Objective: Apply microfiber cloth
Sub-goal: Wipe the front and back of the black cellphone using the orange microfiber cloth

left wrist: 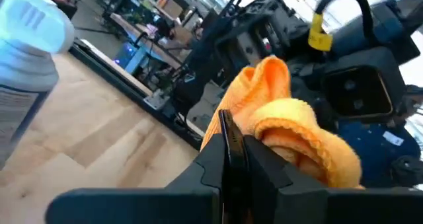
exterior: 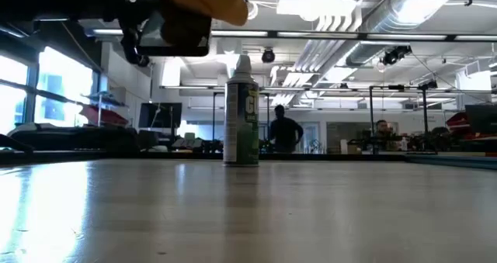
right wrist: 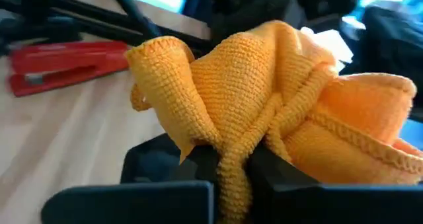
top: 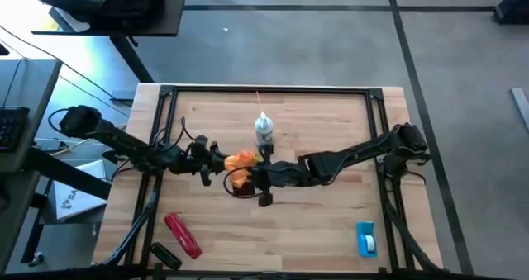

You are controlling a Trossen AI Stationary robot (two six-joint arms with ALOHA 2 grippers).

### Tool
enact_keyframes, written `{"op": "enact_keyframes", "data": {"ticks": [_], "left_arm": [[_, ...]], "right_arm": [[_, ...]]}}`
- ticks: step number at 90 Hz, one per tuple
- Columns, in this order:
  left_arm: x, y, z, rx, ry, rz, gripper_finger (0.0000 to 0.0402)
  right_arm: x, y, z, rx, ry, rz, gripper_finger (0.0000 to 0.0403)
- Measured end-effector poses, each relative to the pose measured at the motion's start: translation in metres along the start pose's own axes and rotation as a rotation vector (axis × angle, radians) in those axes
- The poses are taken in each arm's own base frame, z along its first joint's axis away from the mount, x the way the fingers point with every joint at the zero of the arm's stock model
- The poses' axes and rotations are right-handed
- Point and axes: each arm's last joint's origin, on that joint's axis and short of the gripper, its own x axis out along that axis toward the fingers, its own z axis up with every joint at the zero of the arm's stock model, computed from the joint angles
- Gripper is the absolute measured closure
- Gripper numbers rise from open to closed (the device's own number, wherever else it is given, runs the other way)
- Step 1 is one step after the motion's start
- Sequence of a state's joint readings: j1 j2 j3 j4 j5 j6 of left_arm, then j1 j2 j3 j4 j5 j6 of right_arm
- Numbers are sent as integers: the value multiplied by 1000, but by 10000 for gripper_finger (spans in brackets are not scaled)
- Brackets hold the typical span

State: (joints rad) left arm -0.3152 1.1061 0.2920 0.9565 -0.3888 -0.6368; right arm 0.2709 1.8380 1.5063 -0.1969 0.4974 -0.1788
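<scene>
High view shows your right gripper [top: 248, 179] fingers pinching the microfiber cloth [top: 240, 162] just before the spray can [top: 263, 131], left gripper [top: 216, 166] clamping the phone [left wrist: 227, 141] edge; wipe gently, flat.

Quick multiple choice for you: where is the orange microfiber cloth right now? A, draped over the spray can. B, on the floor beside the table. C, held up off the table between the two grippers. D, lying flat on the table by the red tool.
C: the microfiber cloth is pinched in the right gripper and sits at the left gripper, and the low view shows it above the table.
</scene>
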Motion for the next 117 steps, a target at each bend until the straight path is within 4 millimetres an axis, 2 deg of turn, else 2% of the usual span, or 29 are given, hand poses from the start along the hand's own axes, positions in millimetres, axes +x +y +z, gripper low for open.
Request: {"op": "enact_keyframes", "data": {"ticks": [24,38,49,69,78,89,102,117], "left_arm": [[0,-4,0,-10,26,-67,389],[0,-3,2,-8,11,-57,389],[0,-3,1,-7,4,-38,389],[0,0,1,0,-28,31,389],[0,1,1,-3,-31,50,389],[-1,0,0,-6,-43,60,389],[-1,0,0,-5,-35,54,389],[-1,-1,-1,-5,-16,41,389]], "right_arm": [[-43,-25,14,-56,29,-255,394],[-60,-26,21,-17,-14,-190,394],[-51,-18,21,25,-47,-93,394],[-10,4,9,37,-57,-39,394],[3,9,3,18,-42,-77,394],[3,7,2,-24,-16,-206,394],[-9,-5,11,-71,-24,-336,394],[-14,-10,17,-66,-52,-331,394]]}}
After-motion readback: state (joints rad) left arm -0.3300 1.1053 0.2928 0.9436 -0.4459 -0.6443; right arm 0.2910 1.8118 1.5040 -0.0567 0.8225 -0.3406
